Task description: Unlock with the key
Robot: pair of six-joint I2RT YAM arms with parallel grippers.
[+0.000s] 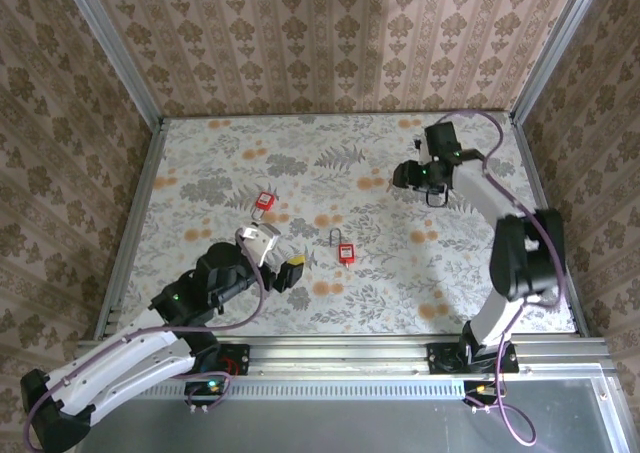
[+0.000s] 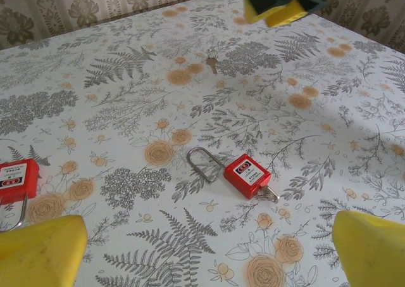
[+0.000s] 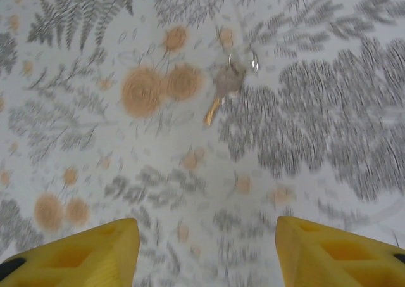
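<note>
- Right up against the left wrist lens, two yellow pads (image 2: 41, 252) sit in the bottom corners. The left gripper (image 2: 205, 258) is spread wide, with nothing but bare tabletop between its jaws.
- Just ahead of it, a red padlock (image 2: 247, 175) lies flat on the table (image 2: 126, 109), its steel shackle reaching off to the left. A small silver piece pokes from its base, and I cannot tell whether that is a key.
- A second red padlock (image 2: 16, 179) peeks in at the left edge of that view, well apart from the first.
- Over on the far right side, the right gripper (image 3: 205, 249) hangs above the table. Its yellow fingers (image 3: 69, 255) are parted and hold nothing.
- And there it is: the key (image 3: 221, 87) lies flat on the table ahead of those fingers, untouched. It has a small ring at its head and a brass-coloured blade, though the view here is blurred.
- From the left wrist, the key lies far up the table, well apart from the padlock and near the right gripper.
- The table covering is white, printed all over with grey ferns and orange roses, and it lies flat.
- Walls in brown-and-beige damask wallpaper (image 1: 330, 43) close in three sides of the table.
- Slanting aluminium posts (image 1: 110, 48) stand at the corners.
- A metal rail (image 1: 350, 353) runs along the near edge, where both arm bases are bolted.
</note>
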